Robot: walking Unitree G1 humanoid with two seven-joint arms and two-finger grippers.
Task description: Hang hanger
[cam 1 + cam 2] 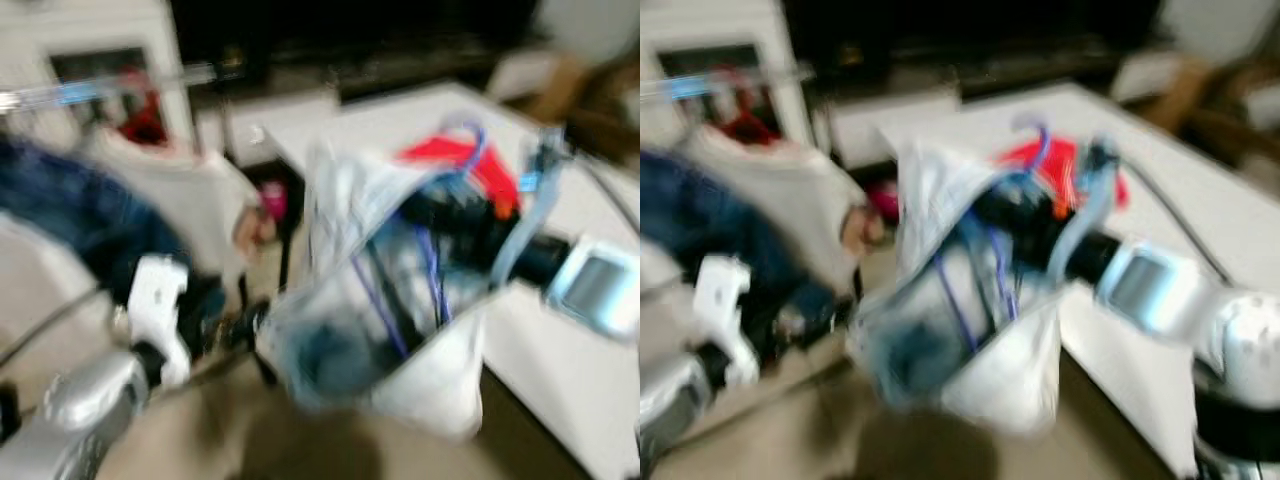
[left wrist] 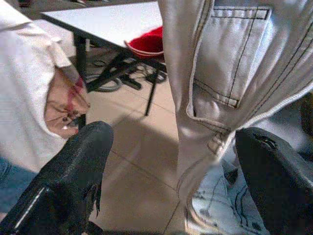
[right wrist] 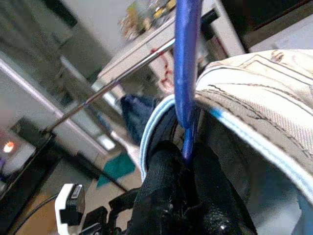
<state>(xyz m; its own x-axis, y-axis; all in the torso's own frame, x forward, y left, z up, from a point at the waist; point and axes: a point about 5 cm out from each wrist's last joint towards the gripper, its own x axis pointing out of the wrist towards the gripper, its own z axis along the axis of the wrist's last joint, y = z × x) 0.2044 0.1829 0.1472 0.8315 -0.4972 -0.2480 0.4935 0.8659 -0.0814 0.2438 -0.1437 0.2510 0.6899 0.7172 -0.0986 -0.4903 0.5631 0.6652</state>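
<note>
Blue hanger (image 3: 184, 73) in right claw (image 3: 188, 161)

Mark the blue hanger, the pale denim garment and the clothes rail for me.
blue hanger (image 3: 185, 63): right wrist view, its neck above the fingers.
pale denim garment (image 2: 234, 63): left wrist view, the stitched pocket.
clothes rail (image 3: 122, 78): right wrist view, mid-bar.

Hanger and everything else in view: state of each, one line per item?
Hanger: blue, upright, gripped at its neck by the right gripper.
Jacket: pale denim, draped on the hanger, held in the air.
Right gripper: jaws shut on the hanger.
Left gripper: jaws open, beside the jacket's hem, holding nothing.
Rail: metal bar, clothes already hanging on it.
Table: white, a red item on its edge.
</note>
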